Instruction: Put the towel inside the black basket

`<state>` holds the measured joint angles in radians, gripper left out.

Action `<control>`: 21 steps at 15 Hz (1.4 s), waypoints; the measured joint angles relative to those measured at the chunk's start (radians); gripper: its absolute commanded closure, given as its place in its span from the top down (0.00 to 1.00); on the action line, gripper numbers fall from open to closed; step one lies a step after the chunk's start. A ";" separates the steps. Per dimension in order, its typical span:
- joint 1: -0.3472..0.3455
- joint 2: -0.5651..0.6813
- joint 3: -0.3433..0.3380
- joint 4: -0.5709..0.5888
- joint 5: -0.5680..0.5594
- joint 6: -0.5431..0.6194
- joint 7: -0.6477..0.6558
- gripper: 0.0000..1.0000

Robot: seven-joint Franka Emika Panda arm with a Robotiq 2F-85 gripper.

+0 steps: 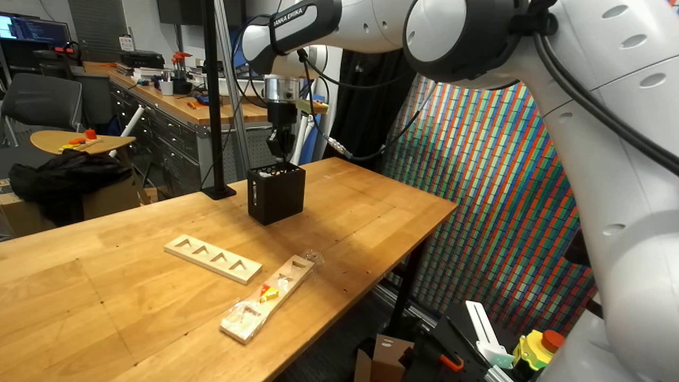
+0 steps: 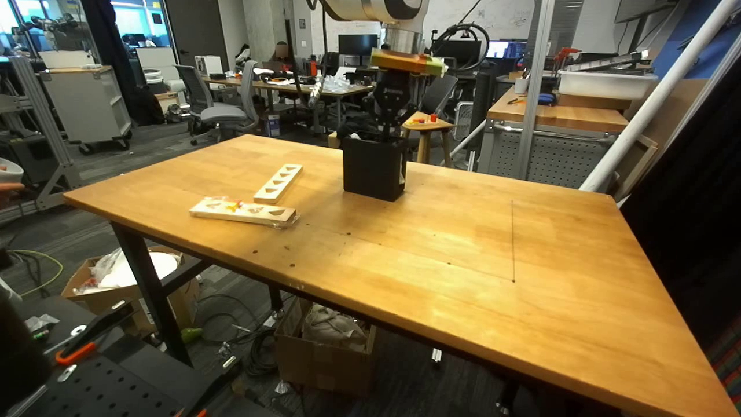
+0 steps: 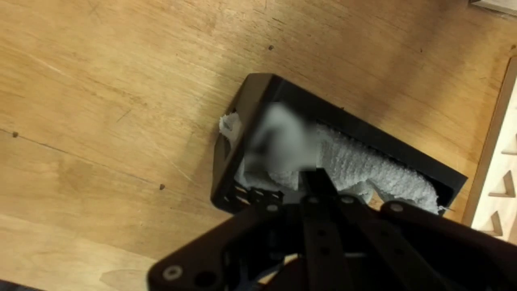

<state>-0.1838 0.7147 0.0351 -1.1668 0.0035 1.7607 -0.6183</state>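
Supervisor: Item one. Report position and grip.

Operator: From my remote station, I observe the black two-finger gripper directed downward over the black, rectangular, box-shaped basket. The white, jointed arm carries it from above. In both exterior views, the fingertips are at the basket's top rim. In the wrist view, the fingers are clenched together; I cannot tell whether they pinch any cloth.

Supervisor: Item two. Report the task object.

Operator: I locate the whitish-grey, ribbed fabric towel inside the basket. Next to the fingertips, pale material is blurred in the wrist view, so I cannot read its folds. A ragged pale edge shows at the slot in the end wall; I cannot tell whether it belongs to the towel.

Supervisor: Item three. Report the work surface.

Operator: The basket stands upright on the light-brown wooden table. A pale wooden board with triangular recesses lies flat near it. A plastic-wrapped pale board lies farther from the basket and carries small red and yellow pieces.
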 measured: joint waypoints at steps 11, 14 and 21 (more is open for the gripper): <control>0.068 -0.044 0.001 -0.027 -0.023 0.001 0.056 0.00; 0.088 -0.066 0.001 -0.057 -0.026 0.003 0.083 0.00; 0.109 -0.111 0.004 -0.142 -0.027 0.035 0.121 0.00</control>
<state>-0.0745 0.6033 0.0394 -1.3093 -0.0240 1.7959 -0.4970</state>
